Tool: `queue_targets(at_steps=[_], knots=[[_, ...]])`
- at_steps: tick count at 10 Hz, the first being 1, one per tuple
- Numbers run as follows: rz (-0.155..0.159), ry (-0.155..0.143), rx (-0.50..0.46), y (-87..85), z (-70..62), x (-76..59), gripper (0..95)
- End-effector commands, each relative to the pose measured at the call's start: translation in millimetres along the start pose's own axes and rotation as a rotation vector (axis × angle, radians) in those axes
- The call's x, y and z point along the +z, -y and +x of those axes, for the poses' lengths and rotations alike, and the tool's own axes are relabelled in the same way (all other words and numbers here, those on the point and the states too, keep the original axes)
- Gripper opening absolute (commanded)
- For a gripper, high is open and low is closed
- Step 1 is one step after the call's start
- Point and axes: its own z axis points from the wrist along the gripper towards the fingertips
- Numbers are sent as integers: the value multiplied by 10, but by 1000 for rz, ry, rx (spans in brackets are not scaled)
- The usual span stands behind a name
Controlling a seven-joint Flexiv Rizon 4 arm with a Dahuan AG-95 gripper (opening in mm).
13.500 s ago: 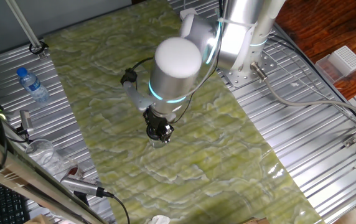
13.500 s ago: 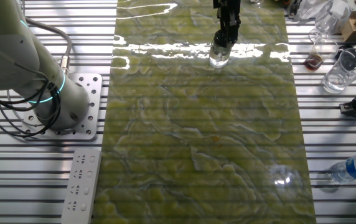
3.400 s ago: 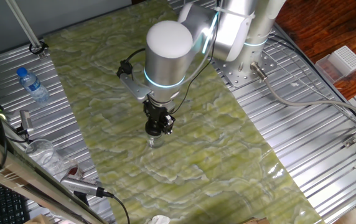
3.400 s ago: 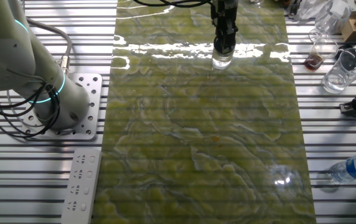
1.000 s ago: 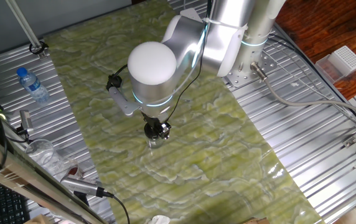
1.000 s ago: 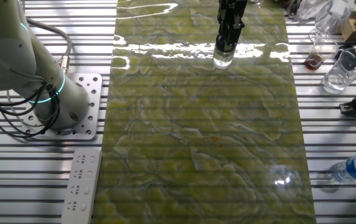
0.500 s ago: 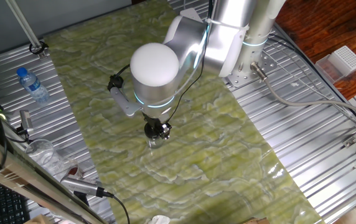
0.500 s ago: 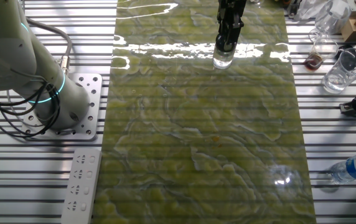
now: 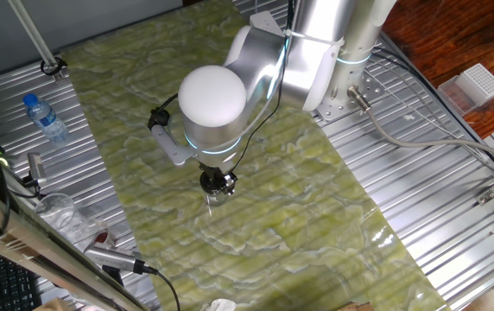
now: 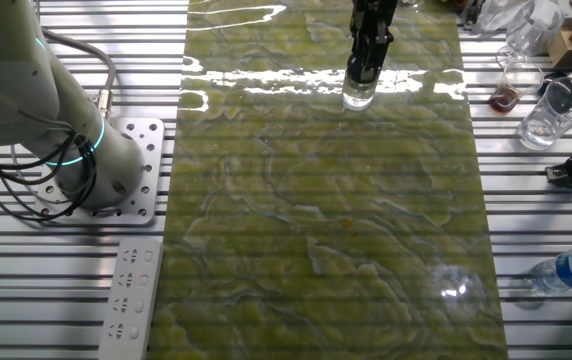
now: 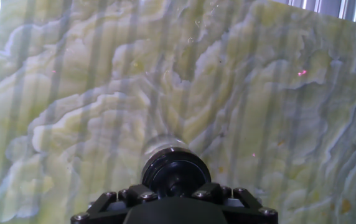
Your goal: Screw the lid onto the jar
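Hand view shows the lid point(image 11: 175, 173) seated on the jar point(image 11: 159, 148), which stands on the green mat point(image 11: 277, 124). I have the gripper point(image 10: 359, 78) clenched on the lid directly above the jar. I judge the turning unfinished; I should twist squarely and press lightly so the jar stays upright.

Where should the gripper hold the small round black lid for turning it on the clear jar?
By its round outer rim, coming straight down from above: the small round black lid sits flat on the upright small clear jar, so opposite sides of its rim are free. The gripper is already there.
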Motion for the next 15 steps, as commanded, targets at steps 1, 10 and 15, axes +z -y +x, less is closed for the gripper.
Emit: queue_targets(at_steps=[1, 10, 15], knots=[[3, 6, 2, 1, 1, -4, 760], [-9, 131, -34, 14, 1, -44, 760], [-22, 155, -38, 31, 0, -106, 760]])
